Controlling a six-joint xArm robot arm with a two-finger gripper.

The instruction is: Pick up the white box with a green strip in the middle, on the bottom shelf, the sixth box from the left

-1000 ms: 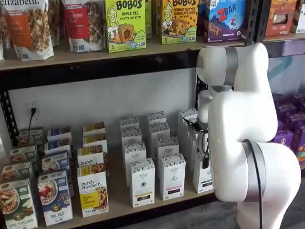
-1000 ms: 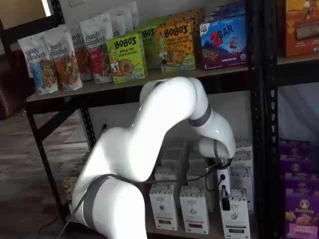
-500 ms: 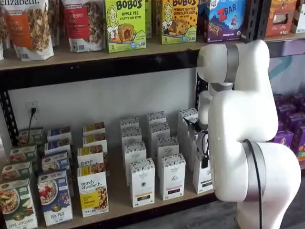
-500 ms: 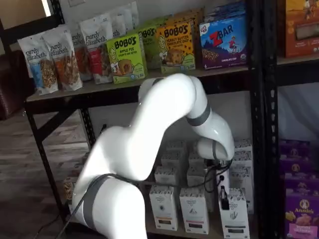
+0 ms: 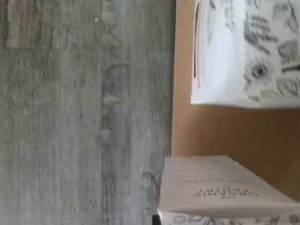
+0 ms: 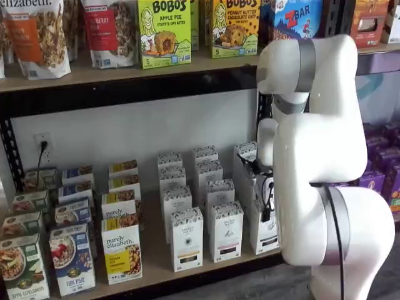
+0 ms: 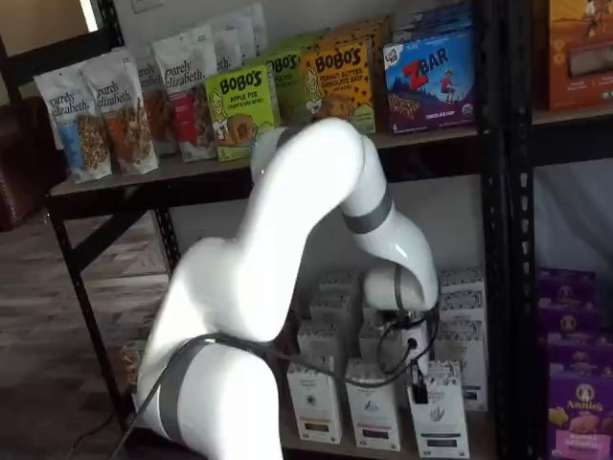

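Observation:
The white box stands at the right end of the front row on the bottom shelf, partly hidden behind my gripper. In a shelf view it shows a leaf emblem and a dark strip low on its face. My gripper has a black finger pressed on the box's upper front, and the box moves with it, so it is shut on the box. In a shelf view only a black finger and its cable show. In the wrist view a speckled carton top lies close over the tan board.
Near-identical white cartons stand just to the left, with more rows behind. Purely Elizabeth boxes are further left. A black upright and purple boxes are at the right. The wrist view shows grey floor beyond the shelf edge.
The arm's upper joints have risen and swung left. The gripper and the white box have shifted a little to the left together.

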